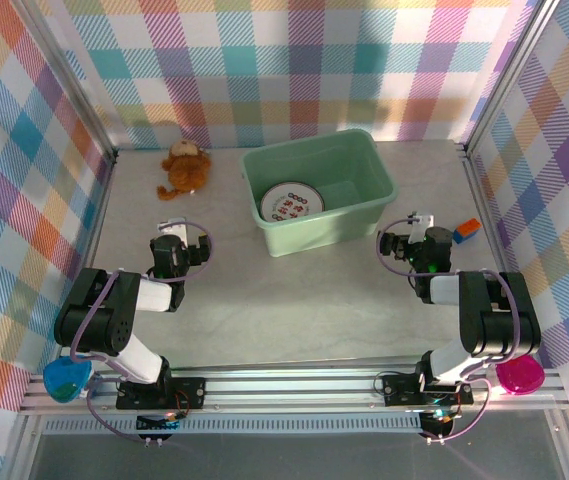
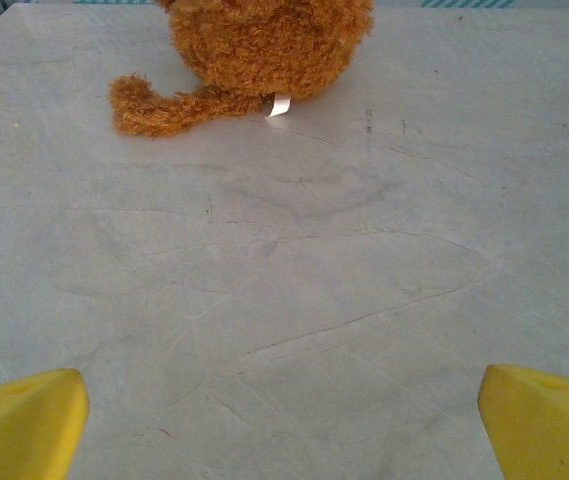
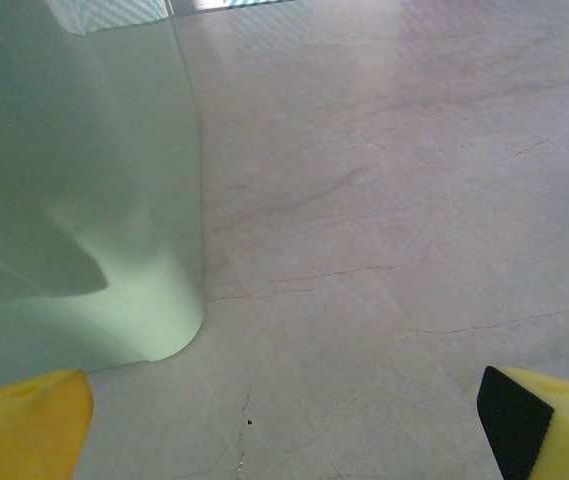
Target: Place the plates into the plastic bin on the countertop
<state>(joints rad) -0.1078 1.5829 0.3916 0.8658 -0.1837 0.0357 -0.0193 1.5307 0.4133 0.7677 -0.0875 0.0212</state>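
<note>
In the plastic bin [image 1: 334, 232]: one plate [image 1: 292, 202] | left pincer [image 2: 284, 425] agape | right pincer [image 3: 284, 420] agape | plush tag [image 2: 279, 104] unreadable

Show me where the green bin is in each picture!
Top view: the bin sits upper middle, a plate inside.
Right wrist view: its green wall stands on the left.
Left wrist view: a stuffed toy at top, on the countertop.
Shared landmark: the grey countertop, under everything.

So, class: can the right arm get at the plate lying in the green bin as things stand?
Probably yes. The right gripper is open beside the bin's near right corner, and nothing covers the plate; it must only clear the rim.
</note>
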